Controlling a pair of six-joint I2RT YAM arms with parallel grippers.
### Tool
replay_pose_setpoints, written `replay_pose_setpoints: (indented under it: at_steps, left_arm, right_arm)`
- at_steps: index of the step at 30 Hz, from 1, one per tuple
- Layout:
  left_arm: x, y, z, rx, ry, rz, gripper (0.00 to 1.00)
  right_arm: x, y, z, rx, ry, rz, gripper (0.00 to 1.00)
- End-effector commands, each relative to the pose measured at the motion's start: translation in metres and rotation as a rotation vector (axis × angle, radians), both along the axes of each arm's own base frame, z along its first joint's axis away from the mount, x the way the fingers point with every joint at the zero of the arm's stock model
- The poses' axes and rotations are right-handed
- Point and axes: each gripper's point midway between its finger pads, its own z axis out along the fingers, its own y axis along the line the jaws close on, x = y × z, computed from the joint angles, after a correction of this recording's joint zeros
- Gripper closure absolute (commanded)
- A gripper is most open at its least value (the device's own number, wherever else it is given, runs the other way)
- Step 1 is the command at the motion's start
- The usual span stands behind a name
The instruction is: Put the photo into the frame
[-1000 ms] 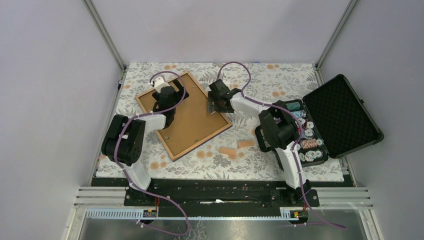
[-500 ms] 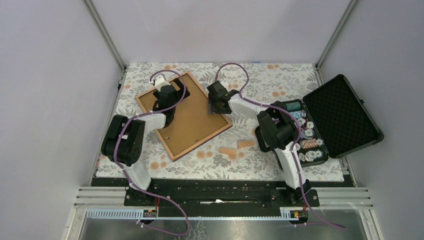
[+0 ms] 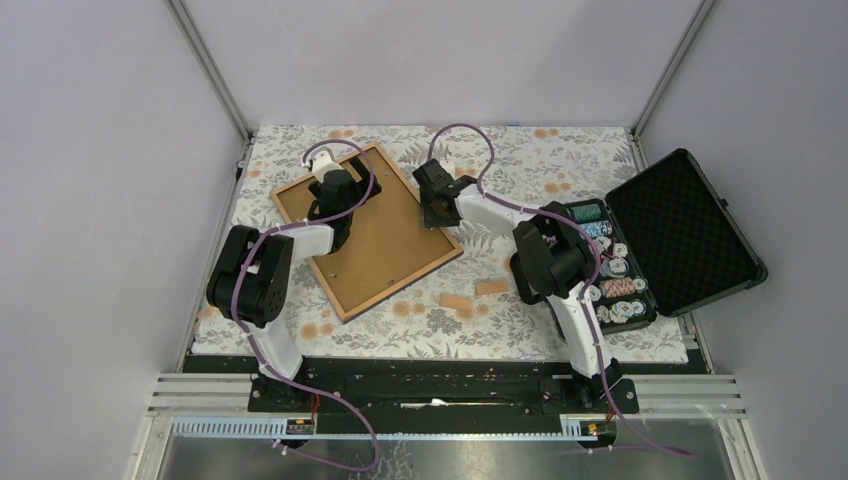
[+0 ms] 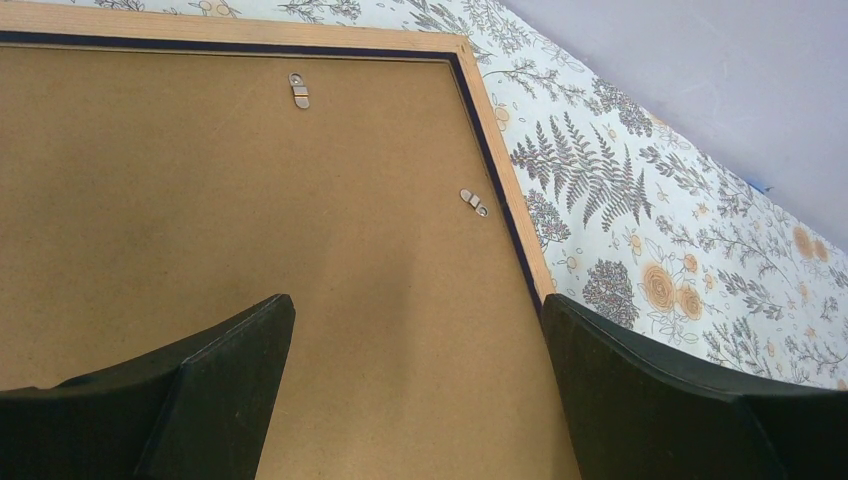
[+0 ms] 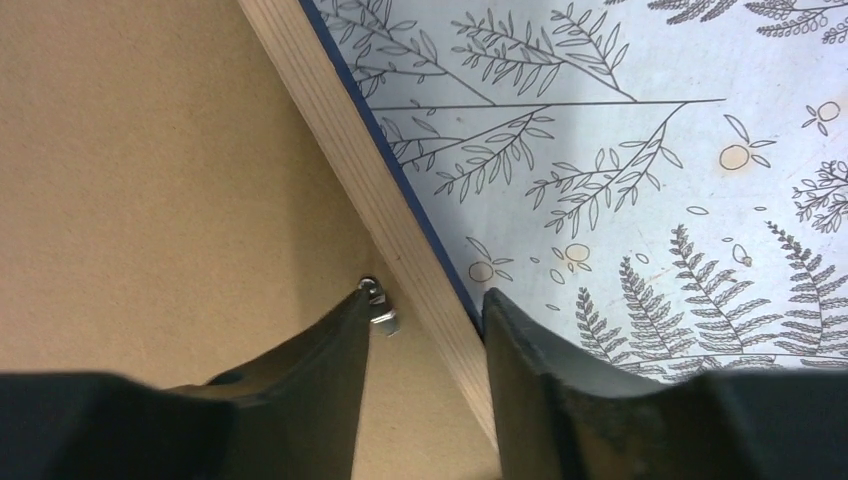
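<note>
Rectangular light-wood frame lies back-up; left gripper hangs wide open, empty, above its brown backing board; right gripper, partly open, straddles its rim.

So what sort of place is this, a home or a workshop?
Probably a robotics test cell: two robot arms bolted to a metal rail, plain walls boxing in the table, props like a picture frame laid out.

Part of the frame behind the left arm (top view); case contents too small
</note>
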Motion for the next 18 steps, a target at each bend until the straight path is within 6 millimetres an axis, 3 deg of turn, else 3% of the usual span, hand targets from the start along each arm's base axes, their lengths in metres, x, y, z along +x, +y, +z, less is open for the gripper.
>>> replay_pose_setpoints:
  at_steps: [1, 12, 15, 18]
  left_arm:
    - [0.010, -0.001, 0.018, -0.001, -0.050, -0.001, 0.01]
    - [0.008, 0.001, 0.020, 0.003, -0.051, 0.008, 0.01]
    - [0.006, 0.003, 0.023, 0.005, -0.060, 0.011, 0.01]
    - [0.002, 0.005, 0.028, 0.004, -0.075, 0.016, 0.01]
  right_arm:
    - [-0.005, -0.003, 0.004, -0.067, 0.003, 0.022, 0.56]
    - [-0.001, -0.002, 0.000, -0.083, -0.006, 0.045, 0.89]
    - [0.000, -0.003, 0.011, -0.064, -0.045, 0.056, 0.88]
    - [0.003, -0.006, 0.023, -0.066, -0.107, 0.087, 0.74]
